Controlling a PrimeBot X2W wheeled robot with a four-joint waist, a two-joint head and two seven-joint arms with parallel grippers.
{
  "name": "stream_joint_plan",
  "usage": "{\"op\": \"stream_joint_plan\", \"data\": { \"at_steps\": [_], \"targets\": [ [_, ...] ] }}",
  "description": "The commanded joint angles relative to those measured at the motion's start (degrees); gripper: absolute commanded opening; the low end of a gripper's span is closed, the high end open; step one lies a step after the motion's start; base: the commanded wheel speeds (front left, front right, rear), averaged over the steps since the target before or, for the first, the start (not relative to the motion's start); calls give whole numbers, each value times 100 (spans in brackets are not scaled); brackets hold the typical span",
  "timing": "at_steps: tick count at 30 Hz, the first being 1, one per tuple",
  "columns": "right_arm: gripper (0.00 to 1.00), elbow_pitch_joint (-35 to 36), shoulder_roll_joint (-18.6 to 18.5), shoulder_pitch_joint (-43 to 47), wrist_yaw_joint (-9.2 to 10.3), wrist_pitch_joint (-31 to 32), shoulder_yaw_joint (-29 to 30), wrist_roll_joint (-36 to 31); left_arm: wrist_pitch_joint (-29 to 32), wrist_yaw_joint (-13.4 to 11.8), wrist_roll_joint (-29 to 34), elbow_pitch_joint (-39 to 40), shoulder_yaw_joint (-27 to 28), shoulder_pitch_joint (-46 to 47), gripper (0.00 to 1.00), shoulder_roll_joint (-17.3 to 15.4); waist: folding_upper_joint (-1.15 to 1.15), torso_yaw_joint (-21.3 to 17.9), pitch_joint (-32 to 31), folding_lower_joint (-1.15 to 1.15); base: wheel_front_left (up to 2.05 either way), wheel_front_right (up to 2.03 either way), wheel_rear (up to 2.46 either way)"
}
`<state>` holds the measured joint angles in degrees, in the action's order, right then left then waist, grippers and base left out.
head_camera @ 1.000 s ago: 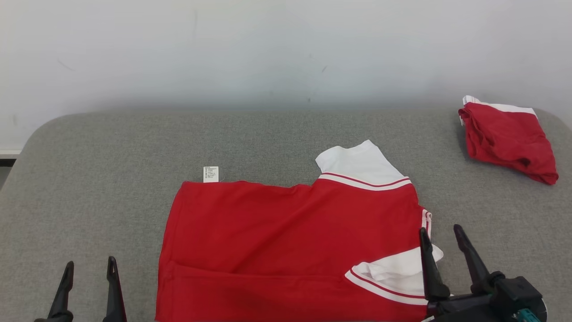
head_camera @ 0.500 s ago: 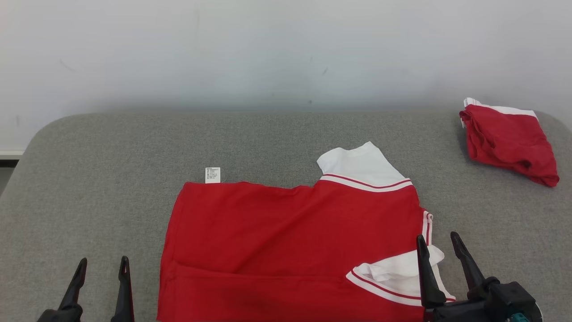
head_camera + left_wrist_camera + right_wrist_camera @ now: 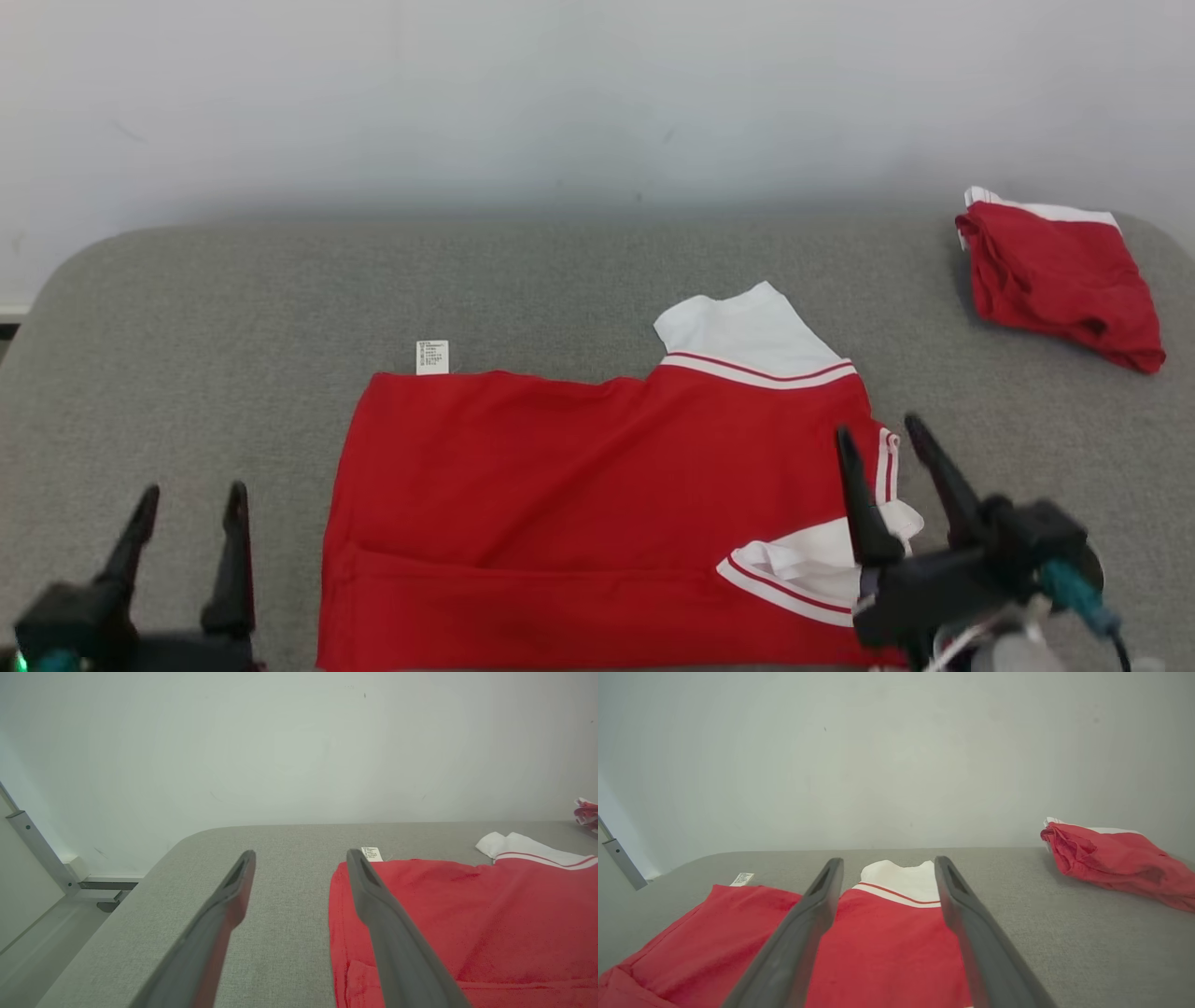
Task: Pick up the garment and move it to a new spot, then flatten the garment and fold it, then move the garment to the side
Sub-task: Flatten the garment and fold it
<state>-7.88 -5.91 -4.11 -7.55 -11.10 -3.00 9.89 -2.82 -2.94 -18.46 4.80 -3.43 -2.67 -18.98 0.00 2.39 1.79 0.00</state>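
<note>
- Reaching further forward now, your right gripper (image 3: 879,429) hangs wide open over the right edge of the red garment (image 3: 597,485).
- Your left gripper (image 3: 193,490) waits wide open beside it, so folding looks next.

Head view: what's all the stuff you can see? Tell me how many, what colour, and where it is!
garment: one, red with white sleeves, laid out in the middle of the table, towards the near edge
label: one, white, sticking out at the garment's far left corner
second garment: one, red with a white edge, bunched up at the table's far right corner
table: one, grey and fabric-covered, under everything
wall: one, pale, behind the table
left gripper: one, dark, open, over bare table to the left of the garment
right gripper: one, dark, open, over the garment's right edge by the near white sleeve
</note>
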Motion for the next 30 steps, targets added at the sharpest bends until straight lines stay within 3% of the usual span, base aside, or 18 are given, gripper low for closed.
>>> {"op": "stream_joint_plan", "data": {
  "at_steps": [1,5,6,9,11,13,20,30],
  "targets": [
    [100,-73,-110,-298,13,76,-59,91,63,79,-129,-67,41,268,100,-69,0,-130,198,0,0,0,0],
    [100,-487,-273,-1225,13,339,-181,242,211,381,-392,-399,99,961,100,-241,0,-257,546,0,0,0,0],
    [100,-802,-373,-1736,13,442,-238,254,405,565,-382,-686,36,1349,100,-421,0,-310,727,0,0,0,0],
    [100,-1143,-439,-2236,13,497,-317,259,484,712,-713,-911,54,1816,100,-331,0,-357,923,0,0,0,0],
    [100,-1481,-473,-2719,13,453,-417,276,675,809,-672,-1174,-60,2132,100,-566,0,-416,1115,0,0,0,0],
    [100,-1830,-486,-3177,13,435,-496,276,849,905,-877,-1425,-130,2535,100,-542,0,-455,1316,0,0,0,0],
    [100,-3090,-466,-4408,13,340,-842,323,1154,1032,-1273,-2395,-543,3511,100,-686,0,-559,1838,0,0,0,0],
    [100,-4346,-303,-5366,13,-73,-1280,430,1446,1037,-2178,-3355,-1303,4156,100,-885,0,-675,2190,0,0,0,0]
  ]
}}
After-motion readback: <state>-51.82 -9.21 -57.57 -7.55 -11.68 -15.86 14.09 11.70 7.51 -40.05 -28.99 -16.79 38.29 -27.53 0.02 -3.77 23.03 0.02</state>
